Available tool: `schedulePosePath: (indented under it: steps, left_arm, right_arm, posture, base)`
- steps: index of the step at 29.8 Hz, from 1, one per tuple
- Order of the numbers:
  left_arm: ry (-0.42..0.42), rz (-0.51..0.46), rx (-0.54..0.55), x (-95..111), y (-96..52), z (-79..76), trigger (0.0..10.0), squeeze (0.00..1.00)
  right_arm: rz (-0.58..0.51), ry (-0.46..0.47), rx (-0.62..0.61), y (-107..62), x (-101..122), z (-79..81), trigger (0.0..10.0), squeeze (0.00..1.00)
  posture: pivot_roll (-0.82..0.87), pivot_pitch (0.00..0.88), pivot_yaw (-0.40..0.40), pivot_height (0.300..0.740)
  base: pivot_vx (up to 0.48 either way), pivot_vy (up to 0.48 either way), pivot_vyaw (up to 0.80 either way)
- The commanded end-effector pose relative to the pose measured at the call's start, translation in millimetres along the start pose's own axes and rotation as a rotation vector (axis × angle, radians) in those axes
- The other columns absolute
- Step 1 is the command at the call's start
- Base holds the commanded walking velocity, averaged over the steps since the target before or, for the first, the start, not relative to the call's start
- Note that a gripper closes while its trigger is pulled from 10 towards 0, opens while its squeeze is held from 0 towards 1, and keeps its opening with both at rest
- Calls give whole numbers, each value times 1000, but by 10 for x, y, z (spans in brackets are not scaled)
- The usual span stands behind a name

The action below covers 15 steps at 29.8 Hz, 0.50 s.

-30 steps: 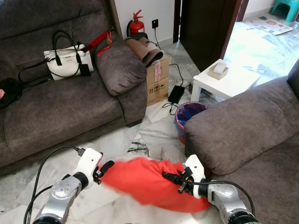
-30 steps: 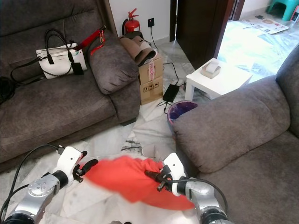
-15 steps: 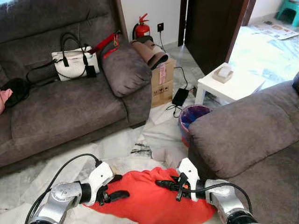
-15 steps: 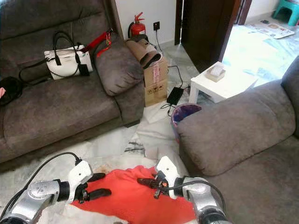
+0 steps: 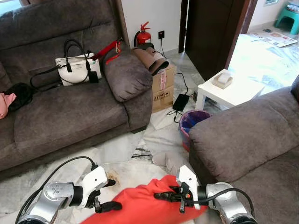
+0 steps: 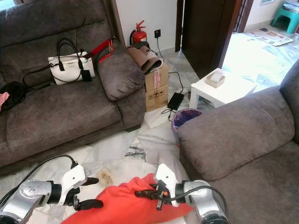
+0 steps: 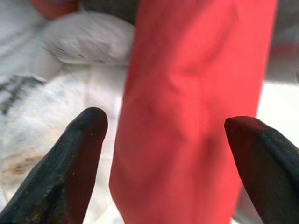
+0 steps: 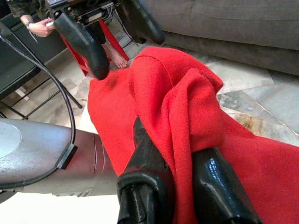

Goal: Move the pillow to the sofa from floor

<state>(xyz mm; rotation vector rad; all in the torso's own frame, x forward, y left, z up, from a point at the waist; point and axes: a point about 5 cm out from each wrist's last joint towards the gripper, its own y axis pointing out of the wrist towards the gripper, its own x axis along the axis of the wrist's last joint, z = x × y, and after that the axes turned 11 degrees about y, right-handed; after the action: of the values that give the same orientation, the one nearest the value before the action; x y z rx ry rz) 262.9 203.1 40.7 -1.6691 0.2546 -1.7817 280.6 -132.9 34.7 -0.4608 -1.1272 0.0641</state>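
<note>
1. Fingers on my right gripper [image 8: 180, 154] are pinched on a fold of the red pillow [image 5: 149, 205], which hangs low between both arms, above the floor [image 5: 126, 144].
2. Left gripper [image 5: 105, 195] is spread wide beside the pillow's other edge (moving in to grip it, I judge, not gripping yet).
3. I count two sofas: one [image 5: 60, 112] to my left, one [image 5: 247, 135] close on my right, the nearer drop.
</note>
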Motion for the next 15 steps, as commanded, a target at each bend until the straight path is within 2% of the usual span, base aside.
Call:
schedulePosePath:
  steps: [1,9,12,13,15]
  left_arm:
    - [-11,66,-66,-142,-31,-123,10000,1000]
    - [-7,90,-122,-206,67,-288,10000,1000]
    - [44,141,-128,-274,56,-334,10000,1000]
    - [64,160,-123,-295,44,-334,10000,0]
    - [65,169,-123,-308,36,-333,10000,0]
  right_arm:
    - [-70,-81,50,41,234,32,10000,0]
    - [-80,-123,94,37,342,97,10000,0]
    - [-81,-134,102,11,358,115,10000,0]
    - [-80,-137,102,0,366,119,10000,0]
    - [-78,-142,99,-9,370,119,10000,0]
  posture:
    - [114,87,115,740]
    - [113,114,114,740]
    - [113,119,114,740]
    - [113,123,114,740]
    - [113,124,114,740]
  base:
    - [0,0,0]
    - [0,0,0]
    - [0,0,0]
    - [0,0,0]
    - [0,0,0]
